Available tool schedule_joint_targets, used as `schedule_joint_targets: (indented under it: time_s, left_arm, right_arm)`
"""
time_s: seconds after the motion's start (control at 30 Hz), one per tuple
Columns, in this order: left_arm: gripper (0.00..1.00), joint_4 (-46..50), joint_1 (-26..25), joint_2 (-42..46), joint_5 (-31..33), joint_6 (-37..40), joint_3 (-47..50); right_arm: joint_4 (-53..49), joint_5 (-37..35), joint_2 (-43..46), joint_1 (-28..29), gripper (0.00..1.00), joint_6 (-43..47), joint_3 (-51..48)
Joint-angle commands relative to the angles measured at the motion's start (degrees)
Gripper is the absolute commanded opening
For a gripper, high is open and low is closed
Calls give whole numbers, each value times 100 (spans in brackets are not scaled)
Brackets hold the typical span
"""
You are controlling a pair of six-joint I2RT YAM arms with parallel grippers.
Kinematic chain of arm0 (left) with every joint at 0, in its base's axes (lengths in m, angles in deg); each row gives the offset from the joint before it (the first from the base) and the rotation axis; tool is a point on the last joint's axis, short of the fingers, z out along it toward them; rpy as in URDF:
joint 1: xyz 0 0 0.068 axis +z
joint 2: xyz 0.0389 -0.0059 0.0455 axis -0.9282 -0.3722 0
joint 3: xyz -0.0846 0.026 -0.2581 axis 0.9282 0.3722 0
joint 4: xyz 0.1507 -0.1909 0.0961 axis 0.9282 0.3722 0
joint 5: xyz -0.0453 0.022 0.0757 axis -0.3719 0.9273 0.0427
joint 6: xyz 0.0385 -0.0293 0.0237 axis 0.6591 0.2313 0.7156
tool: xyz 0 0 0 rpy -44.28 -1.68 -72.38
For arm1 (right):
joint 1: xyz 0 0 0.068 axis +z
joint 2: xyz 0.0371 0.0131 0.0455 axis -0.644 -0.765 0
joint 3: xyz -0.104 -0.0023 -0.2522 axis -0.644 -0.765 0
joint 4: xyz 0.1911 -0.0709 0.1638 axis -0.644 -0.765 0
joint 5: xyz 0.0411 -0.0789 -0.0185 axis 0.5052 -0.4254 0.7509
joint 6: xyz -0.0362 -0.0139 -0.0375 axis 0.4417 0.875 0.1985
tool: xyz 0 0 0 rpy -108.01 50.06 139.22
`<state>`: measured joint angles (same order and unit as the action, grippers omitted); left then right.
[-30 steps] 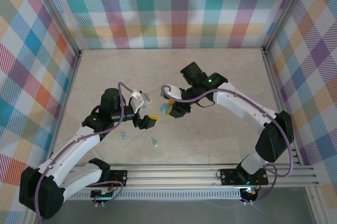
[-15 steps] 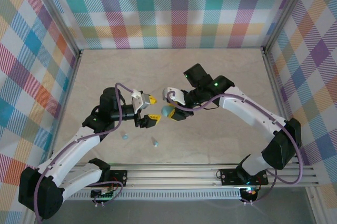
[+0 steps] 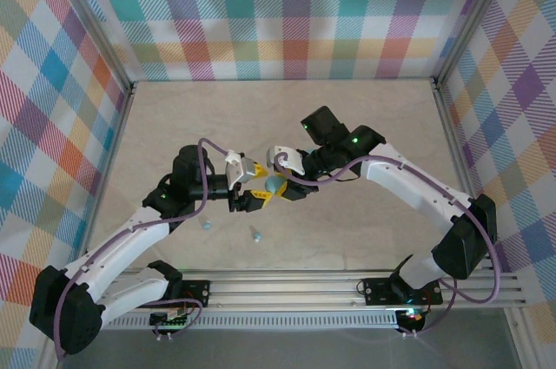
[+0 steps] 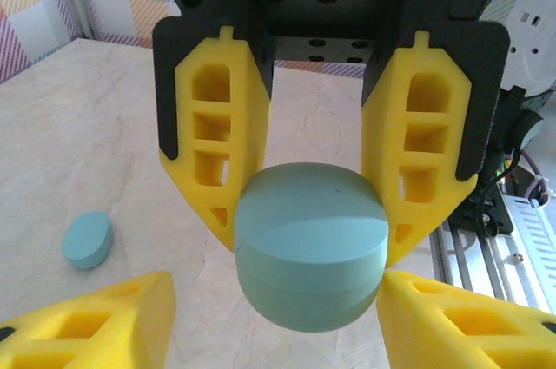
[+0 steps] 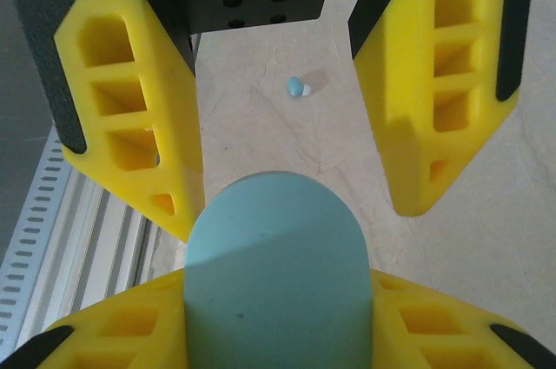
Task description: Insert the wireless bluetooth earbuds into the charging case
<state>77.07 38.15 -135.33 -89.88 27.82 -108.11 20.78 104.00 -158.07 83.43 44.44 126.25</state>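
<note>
A light-blue oval charging case (image 3: 274, 184) hangs above the table, closed, with my right gripper (image 3: 284, 183) shut on it. The right wrist view has the case (image 5: 280, 291) clamped between that gripper's (image 5: 280, 299) yellow fingers. My left gripper (image 3: 254, 189) faces it from the left, open. Its fingers (image 4: 95, 326) straddle the case (image 4: 310, 247) from below, the left one clearly apart from it. Two tiny light-blue earbuds (image 3: 207, 223) (image 3: 256, 233) lie on the table nearer the arm bases. One of them has a white tip.
A small light-blue oval piece (image 4: 88, 240) lies on the table left of the held case. The aluminium rail (image 3: 347, 286) runs along the near edge. Checked walls (image 3: 287, 13) close in the other three sides of the marbled table (image 3: 365, 117).
My left gripper has moved right until its open fingers flank the case. The right gripper has barely moved, with the case still held.
</note>
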Motion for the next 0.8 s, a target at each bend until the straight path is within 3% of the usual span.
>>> schedule_joint_targets:
  time_s: [0.0, 0.77]
  left_arm:
    - [61, -88, -63, -43, -129, 32, -213]
    - [53, -203, -76, -264, -308, -82, -292]
  right_arm:
    - [-2, 200, 90, 53, 30, 219, 6]
    - [106, 108, 37, 114, 30, 259, 45]
